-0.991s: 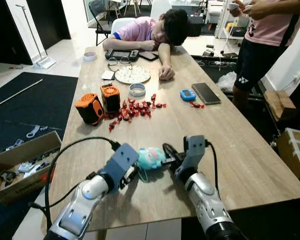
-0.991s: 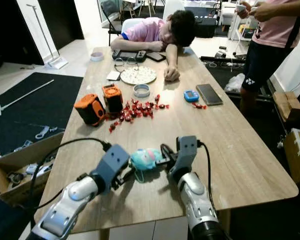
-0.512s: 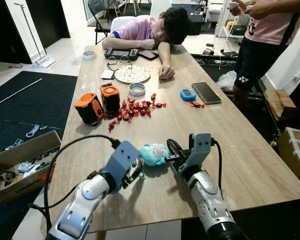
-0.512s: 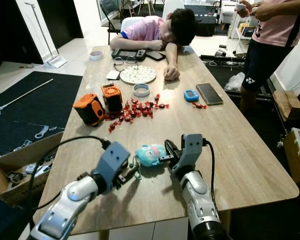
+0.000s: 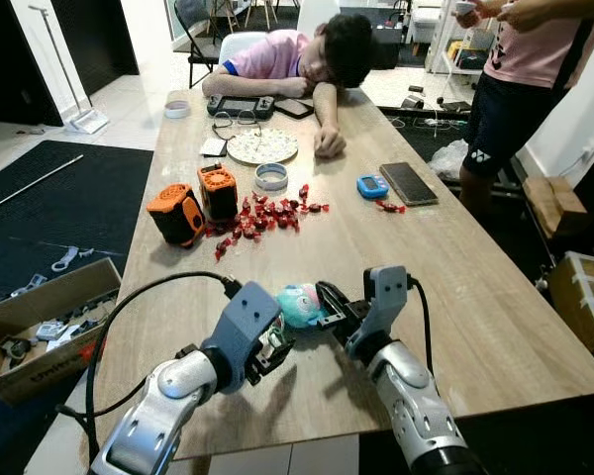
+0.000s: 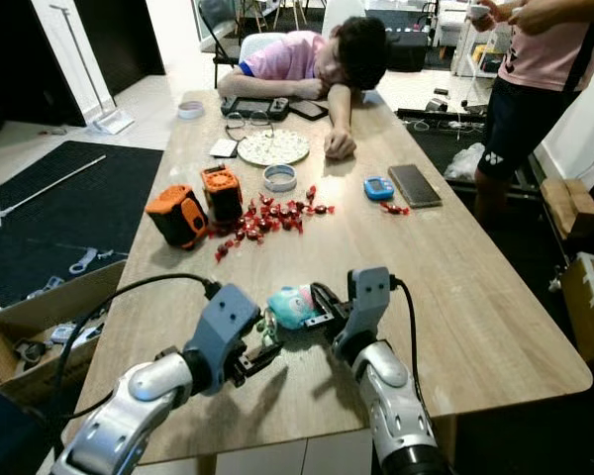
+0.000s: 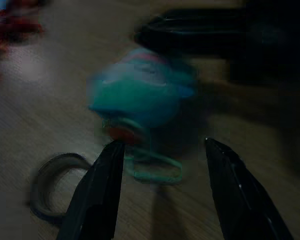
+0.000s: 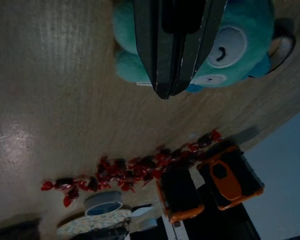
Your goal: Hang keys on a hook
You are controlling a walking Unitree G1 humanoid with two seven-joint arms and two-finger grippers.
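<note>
A teal plush keychain sits low over the wooden table near its front edge. A teal cord loop and a metal ring trail from it onto the wood. My right gripper reaches in from the plush's right side. In the right wrist view its fingers are pressed together against the plush, shut on it. My left gripper is just in front and to the left of the plush. It is open, its two fingers spread either side of the loop.
Further back lie two orange-and-black devices, scattered red sweets, a tape roll, a plate, a blue gadget and a phone. A person slumps on the far end; another stands right. A cardboard box is on the floor, left.
The plush and my right gripper have shifted slightly back to the left. My left gripper has drawn back a little toward the front and stays open.
</note>
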